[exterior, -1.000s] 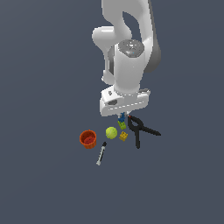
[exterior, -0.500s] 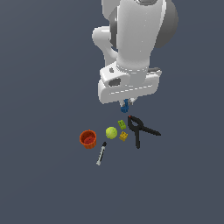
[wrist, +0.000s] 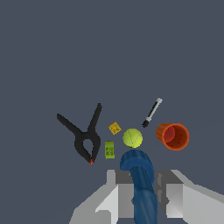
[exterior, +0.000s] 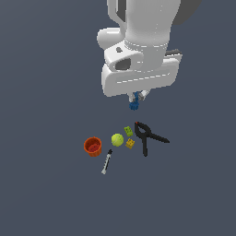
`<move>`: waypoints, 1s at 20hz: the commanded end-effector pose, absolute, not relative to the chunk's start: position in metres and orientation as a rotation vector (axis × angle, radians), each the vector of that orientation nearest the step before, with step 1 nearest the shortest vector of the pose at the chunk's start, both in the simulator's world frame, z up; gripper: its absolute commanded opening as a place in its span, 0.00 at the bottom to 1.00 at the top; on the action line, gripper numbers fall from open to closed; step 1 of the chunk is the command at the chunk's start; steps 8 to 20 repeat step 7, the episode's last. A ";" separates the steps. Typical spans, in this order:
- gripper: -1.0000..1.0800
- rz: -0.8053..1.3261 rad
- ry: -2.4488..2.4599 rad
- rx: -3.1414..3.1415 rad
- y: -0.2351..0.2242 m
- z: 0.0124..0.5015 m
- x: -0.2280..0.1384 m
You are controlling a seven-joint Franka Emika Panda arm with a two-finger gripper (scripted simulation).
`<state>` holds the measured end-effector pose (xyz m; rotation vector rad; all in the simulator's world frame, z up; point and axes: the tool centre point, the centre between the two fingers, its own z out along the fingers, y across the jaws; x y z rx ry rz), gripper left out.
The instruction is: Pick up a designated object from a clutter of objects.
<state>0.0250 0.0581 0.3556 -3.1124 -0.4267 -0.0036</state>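
My gripper [exterior: 136, 100] is raised well above the floor and is shut on a long blue object [exterior: 134, 105], which hangs from its fingertips. In the wrist view the blue object lies between the grey fingers [wrist: 117, 192]. Below lies the clutter: an orange-red cup [exterior: 92, 146], a yellow-green ball [exterior: 117, 139], a green brick [exterior: 128, 131], a yellow brick [exterior: 130, 144], a black spring clamp [exterior: 146, 137] and a slim white-black marker [exterior: 107, 162].
The same items show in the wrist view: clamp [wrist: 85, 136], green brick [wrist: 109, 150], yellow brick [wrist: 115, 128], ball [wrist: 132, 138], cup [wrist: 173, 136], marker [wrist: 152, 112]. A plain dark grey floor surrounds them.
The arm has risen steadily, carrying the blue object up and away from the clutter. The items on the floor have stayed in place.
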 end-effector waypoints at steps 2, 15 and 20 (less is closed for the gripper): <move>0.00 -0.001 -0.426 -3.112 0.059 0.367 0.028; 0.00 -0.001 -0.426 -3.112 0.059 0.372 0.029; 0.00 -0.001 -0.426 -3.112 0.059 0.372 0.029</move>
